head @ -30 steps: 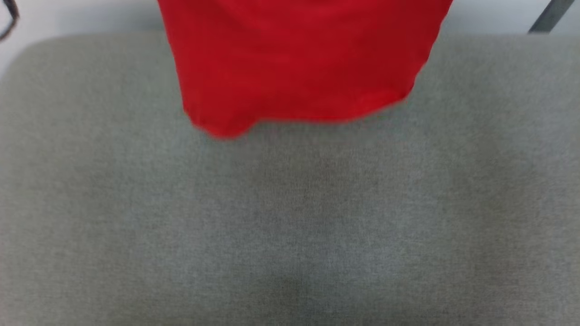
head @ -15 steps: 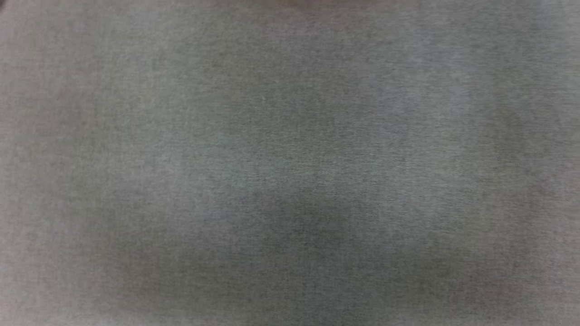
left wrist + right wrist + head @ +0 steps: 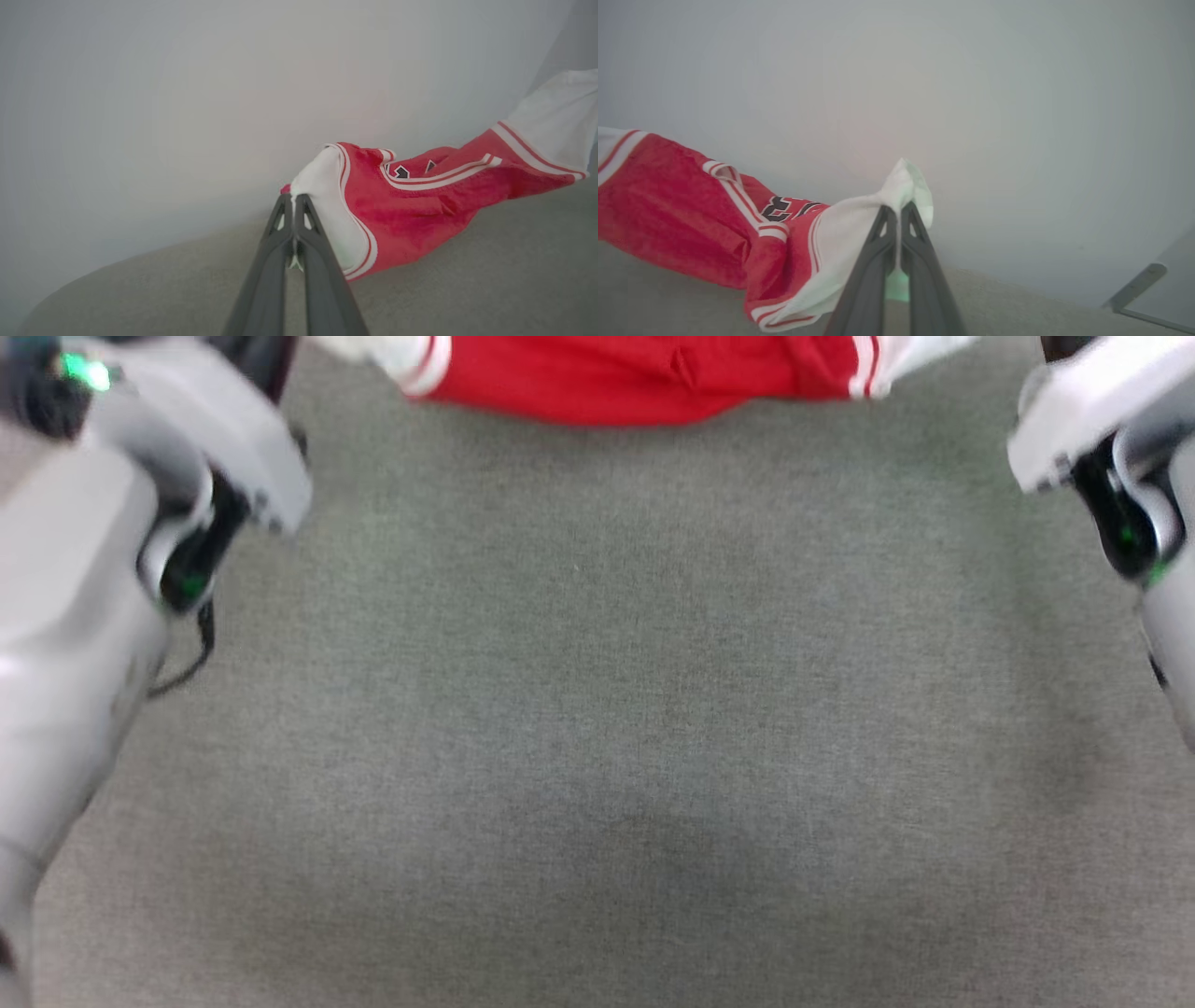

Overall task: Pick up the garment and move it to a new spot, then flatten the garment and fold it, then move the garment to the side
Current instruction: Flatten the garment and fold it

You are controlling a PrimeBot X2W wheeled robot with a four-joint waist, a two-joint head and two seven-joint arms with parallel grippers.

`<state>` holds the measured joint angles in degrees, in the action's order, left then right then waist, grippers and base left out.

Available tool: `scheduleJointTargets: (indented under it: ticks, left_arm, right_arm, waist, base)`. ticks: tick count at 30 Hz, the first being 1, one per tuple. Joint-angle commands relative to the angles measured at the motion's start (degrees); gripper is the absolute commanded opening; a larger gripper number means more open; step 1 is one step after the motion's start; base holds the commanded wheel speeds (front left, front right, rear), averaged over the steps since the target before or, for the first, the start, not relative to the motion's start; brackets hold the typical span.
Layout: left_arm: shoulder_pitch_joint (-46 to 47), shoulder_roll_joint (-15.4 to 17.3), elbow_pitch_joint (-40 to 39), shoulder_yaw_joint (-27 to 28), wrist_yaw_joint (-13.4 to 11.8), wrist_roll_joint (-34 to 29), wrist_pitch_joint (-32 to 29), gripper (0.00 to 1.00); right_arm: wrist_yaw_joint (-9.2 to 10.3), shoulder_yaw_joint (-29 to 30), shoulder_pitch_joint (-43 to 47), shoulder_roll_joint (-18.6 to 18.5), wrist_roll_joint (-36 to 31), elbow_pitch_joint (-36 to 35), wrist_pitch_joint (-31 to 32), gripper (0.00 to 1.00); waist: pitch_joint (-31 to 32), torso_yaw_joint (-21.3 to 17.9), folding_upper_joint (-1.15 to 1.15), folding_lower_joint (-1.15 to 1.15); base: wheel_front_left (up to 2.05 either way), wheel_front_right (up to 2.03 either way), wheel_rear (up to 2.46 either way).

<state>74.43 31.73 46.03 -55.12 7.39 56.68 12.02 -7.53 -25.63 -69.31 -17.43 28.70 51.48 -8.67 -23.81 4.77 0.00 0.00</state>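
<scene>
**Figure. Shirt (image 3: pixel 644 383) held between two arms at the far edge of the grey cloth-covered surface (image 3: pixel 597 728).** The left pincer (image 3: pixel 293 198) was pressed together on the white cloth of one sleeve (image 3: pixel 327 205). The right pincer (image 3: pixel 896 210) was likewise pinching the white cloth of the other sleeve (image 3: pixel 850 233). Between them the red body sagged in creases and appeared to touch the surface on its far side, close before a pale wall (image 3: pixel 163 93). The near and middle parts of the surface lay bare. Part of the black-and-white lettering showed beside the striped collar trim.

The step in hand was judged to be laying the shirt out flat ahead of folding. To do it well, both arms would draw apart evenly until the slack across the chest was gone, with neither pinch loosened. They would then travel together toward the near side at a low, level height, so that the hanging cloth settled first and the body unrolled without bunching. Unequal height between the pincers would likely skew the shirt. Too hard a pull could slip the thin sleeve cloth out of a pinch. Release was best left until the shoulders lay on the surface.
</scene>
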Motion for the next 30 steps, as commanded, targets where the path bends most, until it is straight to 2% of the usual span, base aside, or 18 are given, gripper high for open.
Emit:
scheduleJointTargets:
  ticks: [1, 9, 14, 17, 21, 30]
  left_arm:
    - [-1.53, 1.41, -0.73, -0.54, 0.06, 0.78, -0.05, 0.00]
    - [-12.83, 10.85, -12.56, -6.69, 0.06, 7.70, -0.68, 0.00]
    - [-20.85, 16.69, -17.60, -9.30, 0.06, 9.94, -0.64, 0.00]
    - [-25.93, 19.25, -19.53, -10.55, -1.09, 11.02, -0.50, 0.00]
    - [-32.42, 21.70, -22.51, -11.57, -3.90, 12.75, 0.29, 0.00]
    - [-42.56, 23.71, -28.69, -12.84, -10.37, 16.59, 1.32, 0.00]
  right_arm:
    - [0.08, -1.08, 1.90, -1.17, 1.31, -1.47, 0.34, 0.00]
    - [0.08, -7.04, 18.65, -12.02, 11.62, -17.26, 4.59, 0.00]
    - [0.08, -5.83, 29.95, -16.96, 14.47, -23.55, 6.61, 0.00]
    - [0.08, -3.63, 36.29, -18.14, 16.11, -25.52, 8.28, 0.00]
    - [0.08, -0.72, 44.08, -19.18, 17.20, -28.01, 11.49, 0.00]
    - [0.09, 6.11, 58.76, -19.12, 17.10, -34.64, 20.55, 0.00]
  waist:
    - [2.67, -0.19, 0.00, 0.00]
    - [8.14, -0.94, 0.00, 0.00]
    - [10.91, -1.76, 0.00, 0.00]
    - [12.27, -2.14, 0.00, 0.00]
    - [13.59, -2.36, 0.00, 0.00]
    - [14.92, -2.34, 0.00, 0.00]
  base:
    - [0.00, 0.00, 0.00]
    - [0.00, 0.00, 0.00]
    - [0.00, 0.00, 0.00]
    - [0.00, 0.00, 0.00]
    - [0.00, 0.00, 0.00]
    - [0.00, 0.00, 0.00]
